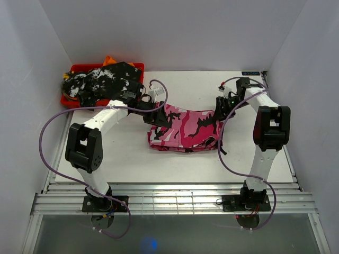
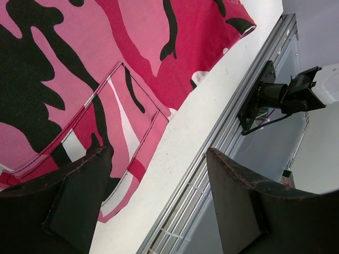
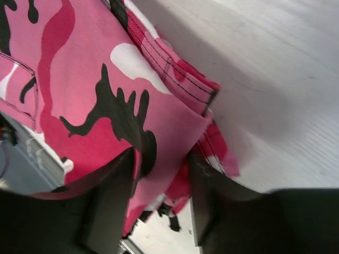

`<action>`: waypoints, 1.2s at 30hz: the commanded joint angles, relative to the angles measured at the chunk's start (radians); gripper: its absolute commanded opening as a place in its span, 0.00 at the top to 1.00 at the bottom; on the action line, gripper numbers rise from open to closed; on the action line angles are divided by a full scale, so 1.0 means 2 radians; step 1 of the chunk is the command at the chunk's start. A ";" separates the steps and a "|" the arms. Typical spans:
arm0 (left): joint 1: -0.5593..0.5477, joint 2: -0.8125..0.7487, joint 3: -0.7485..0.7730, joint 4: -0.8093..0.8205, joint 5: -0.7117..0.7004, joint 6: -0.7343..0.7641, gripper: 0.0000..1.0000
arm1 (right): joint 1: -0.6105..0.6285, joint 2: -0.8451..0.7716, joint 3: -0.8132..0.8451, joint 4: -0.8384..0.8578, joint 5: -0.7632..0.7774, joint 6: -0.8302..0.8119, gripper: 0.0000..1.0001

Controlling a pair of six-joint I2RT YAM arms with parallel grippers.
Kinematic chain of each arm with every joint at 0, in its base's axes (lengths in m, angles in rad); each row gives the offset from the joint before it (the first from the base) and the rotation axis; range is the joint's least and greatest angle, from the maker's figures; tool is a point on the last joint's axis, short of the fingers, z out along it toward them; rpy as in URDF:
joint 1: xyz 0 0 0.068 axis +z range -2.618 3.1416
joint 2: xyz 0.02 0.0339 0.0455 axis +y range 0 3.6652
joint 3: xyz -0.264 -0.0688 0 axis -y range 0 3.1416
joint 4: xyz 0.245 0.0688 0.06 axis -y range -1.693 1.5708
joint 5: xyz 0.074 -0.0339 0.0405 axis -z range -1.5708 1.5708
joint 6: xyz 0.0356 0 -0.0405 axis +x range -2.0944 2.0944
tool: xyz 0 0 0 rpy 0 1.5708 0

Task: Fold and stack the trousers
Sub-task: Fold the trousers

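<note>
The hot-pink, white and black camouflage trousers (image 1: 185, 131) lie folded into a wide bundle in the middle of the table. My left gripper (image 1: 155, 115) is at their left end. In the left wrist view it (image 2: 158, 153) stands wide open, one finger over the cloth (image 2: 106, 69), the other over the table's edge, and nothing is held. My right gripper (image 1: 219, 112) is at the bundle's right end. In the right wrist view its jaws (image 3: 161, 159) stand apart, astride a folded corner of the trousers (image 3: 95, 69), with pink cloth filling the gap.
A red bin (image 1: 79, 67) at the back left holds a black-and-white mottled garment (image 1: 103, 82) with something orange behind it. A black drawstring (image 1: 220, 148) trails from the bundle's right side. White walls close in three sides, and a metal rail (image 1: 175, 198) runs along the front.
</note>
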 commanded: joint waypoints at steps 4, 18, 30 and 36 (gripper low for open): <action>0.004 -0.017 -0.003 0.010 0.029 0.009 0.22 | 0.006 0.004 0.014 -0.026 -0.083 -0.024 0.69; 0.032 0.018 -0.076 0.072 0.105 -0.026 0.64 | -0.045 -0.040 -0.070 -0.043 -0.073 -0.083 0.92; 0.037 0.051 -0.086 0.099 0.105 -0.024 0.77 | -0.046 -0.016 -0.097 0.026 -0.007 -0.103 0.92; 0.036 0.003 -0.024 0.087 0.118 -0.026 0.68 | -0.050 -0.041 -0.019 -0.041 -0.015 -0.139 0.27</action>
